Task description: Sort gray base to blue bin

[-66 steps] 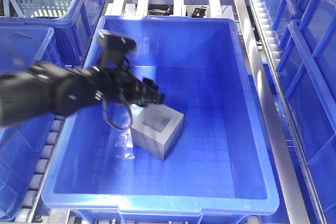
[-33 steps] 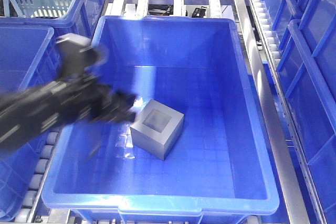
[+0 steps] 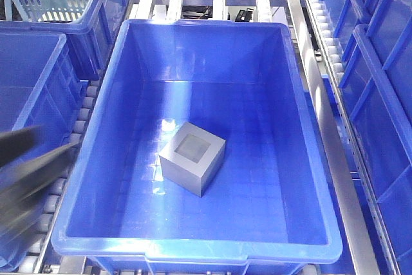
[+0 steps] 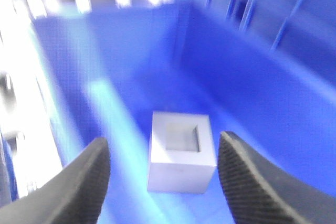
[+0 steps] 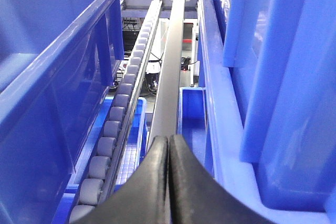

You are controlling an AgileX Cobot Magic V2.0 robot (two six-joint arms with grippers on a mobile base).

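The gray base (image 3: 192, 157) sits on the faintly gridded floor of the blue bin (image 3: 103, 78), a little left of centre in the front frame, recess face up, touching no wall. It looks set down where it belongs. It is matte, square-edged; the bin is smooth plastic with a thick rolled rim. The left gripper (image 4: 164, 174) is well to the left of it, textured fingers (image 4: 86, 179) wide apart and empty. The right gripper (image 5: 169, 179) has its fingers pressed together, beside the roller rail (image 5: 121, 114).
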